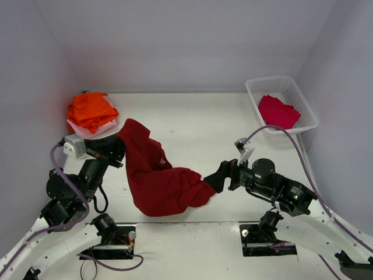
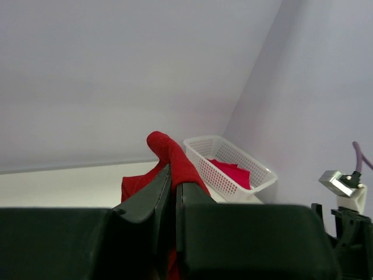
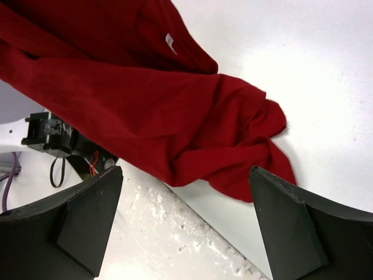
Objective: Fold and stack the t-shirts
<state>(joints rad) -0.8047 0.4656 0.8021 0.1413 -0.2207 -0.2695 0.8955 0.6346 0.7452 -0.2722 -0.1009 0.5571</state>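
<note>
Left gripper (image 2: 173, 182) clenched dark red t-shirt (image 1: 157, 184) aloft | right gripper (image 3: 183, 178) gaped, released, over its bunched end | best: pinch 1 corner, spread flat on desk (image 1: 198, 122).

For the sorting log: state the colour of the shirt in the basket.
Plain crimson; the shirt shows best in the top external view.

Dark red shirt (image 3: 145, 99) fills the upper half, and its bunched, wrinkled end rests on the white table (image 3: 326, 70) toward the right. A small white tag (image 3: 170, 41) shows near the collar. Right gripper (image 3: 185, 186) stands wide apart, dark fingers (image 3: 87, 216) at the bottom corners. At the left edge sits a black bracket (image 3: 49, 134) with wires, and a purple cable (image 3: 9, 181) runs below it.
</note>
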